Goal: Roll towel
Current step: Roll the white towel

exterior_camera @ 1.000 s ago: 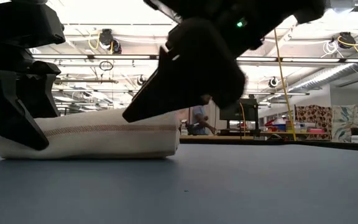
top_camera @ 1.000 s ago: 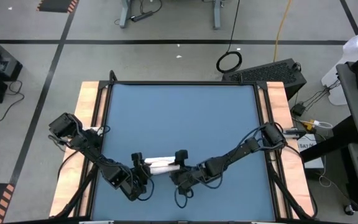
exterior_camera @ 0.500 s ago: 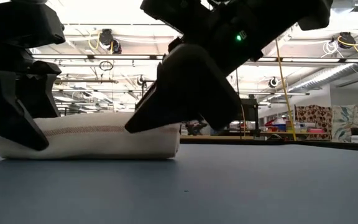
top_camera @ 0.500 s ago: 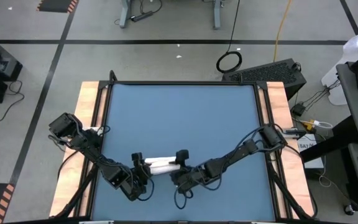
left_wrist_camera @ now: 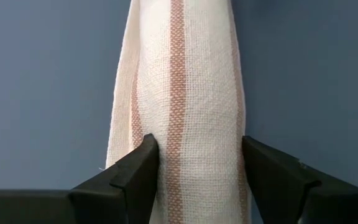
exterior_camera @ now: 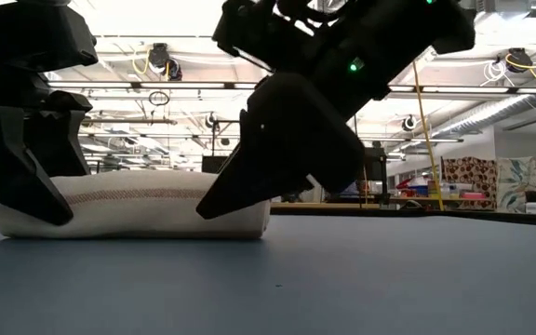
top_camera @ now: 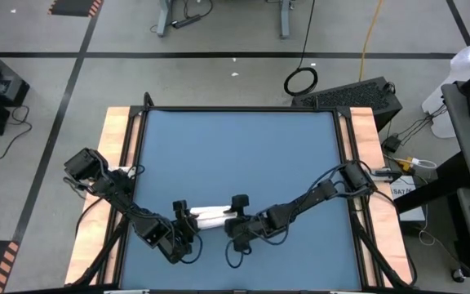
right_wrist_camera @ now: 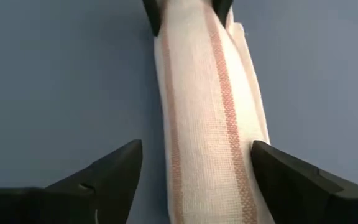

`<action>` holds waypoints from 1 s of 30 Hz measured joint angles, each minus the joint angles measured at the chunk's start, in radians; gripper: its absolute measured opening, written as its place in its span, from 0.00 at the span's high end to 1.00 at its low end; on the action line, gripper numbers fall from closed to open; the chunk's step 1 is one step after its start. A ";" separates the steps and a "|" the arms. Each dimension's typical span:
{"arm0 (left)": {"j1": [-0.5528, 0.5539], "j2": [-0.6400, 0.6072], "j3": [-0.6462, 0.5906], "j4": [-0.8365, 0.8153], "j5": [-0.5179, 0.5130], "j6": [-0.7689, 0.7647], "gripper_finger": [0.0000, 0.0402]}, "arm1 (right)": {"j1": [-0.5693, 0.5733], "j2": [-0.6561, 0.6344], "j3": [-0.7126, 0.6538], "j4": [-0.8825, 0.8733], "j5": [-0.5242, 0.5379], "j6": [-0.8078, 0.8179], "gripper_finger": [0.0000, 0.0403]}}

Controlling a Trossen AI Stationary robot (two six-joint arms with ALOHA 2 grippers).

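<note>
High view looks straight down, low view level across the table (top_camera: pixel 235 147) — 2 wrist views close, sharing the towel (left_wrist_camera: pixel 185 93).

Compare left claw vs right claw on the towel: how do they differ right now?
Left claw: both fingers press against the sides of the rolled towel, clamping its end. Right claw: spread wider than the roll, with table showing between one finger and the cloth, so it is not gripping. In the high view the left claw is at the roll's left end, the right claw at its right end. Both straddle the same roll, low at the table.
</note>
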 joint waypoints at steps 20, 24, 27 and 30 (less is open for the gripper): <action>0.000 -0.021 0.006 -0.017 -0.048 -0.076 0.44 | -0.049 0.027 0.002 -0.050 -0.176 0.201 0.42; -0.014 -0.070 0.020 -0.069 -0.066 -0.073 0.41 | -0.048 0.027 0.002 -0.049 -0.179 0.206 0.46; -0.042 -0.112 0.025 -0.093 -0.106 -0.073 0.38 | -0.048 0.027 0.002 -0.050 -0.181 0.223 0.49; -0.085 -0.138 0.026 -0.069 -0.165 -0.050 0.37 | -0.048 0.027 0.002 -0.050 -0.188 0.233 0.53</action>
